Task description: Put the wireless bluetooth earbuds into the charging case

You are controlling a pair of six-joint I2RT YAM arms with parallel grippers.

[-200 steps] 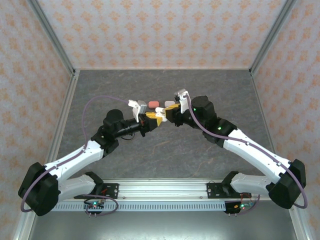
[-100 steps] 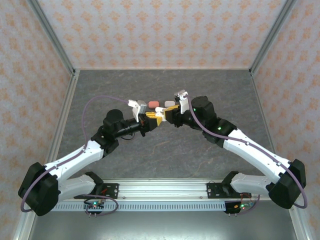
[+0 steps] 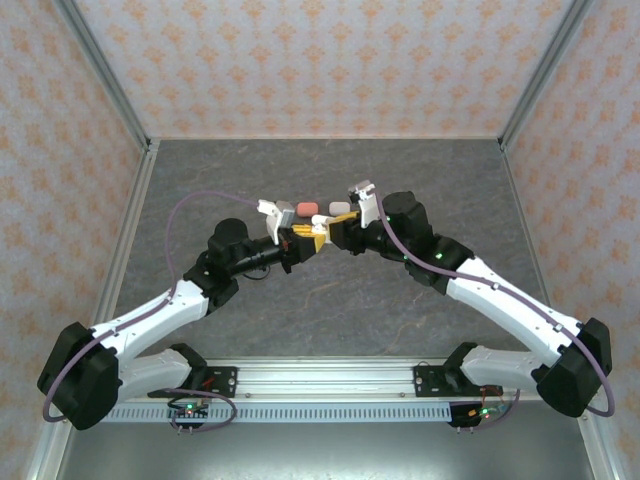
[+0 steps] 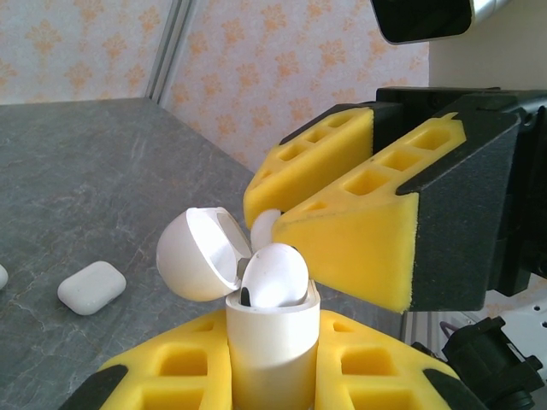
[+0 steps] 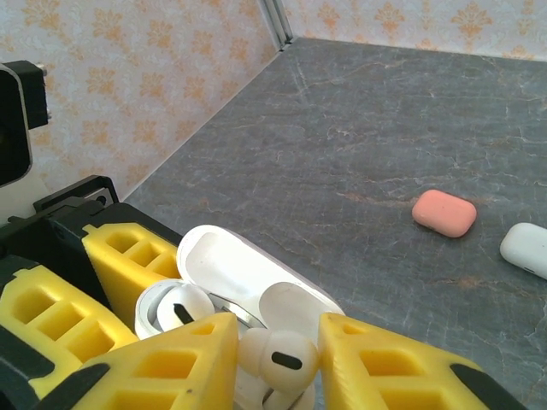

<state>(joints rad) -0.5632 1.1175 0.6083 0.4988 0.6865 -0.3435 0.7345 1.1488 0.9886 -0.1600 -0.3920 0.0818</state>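
At mid-bench (image 3: pixel 330 300), the left fingers (image 4: pixel 367 367) are clamped tight on an open white charging case (image 4: pixel 272 342). They hold it upright, with its lid (image 4: pixel 198 256) swung back and one white earbud (image 4: pixel 275 275) seated inside. Right at the case's mouth, the right fingers (image 5: pixel 171 367) stand narrowly apart and pinch a second white earbud (image 5: pixel 282 359) by both sides. Farther back on the bench, a closed pink case (image 5: pixel 444 213) and a closed white case (image 5: pixel 526 249) lie near each other.
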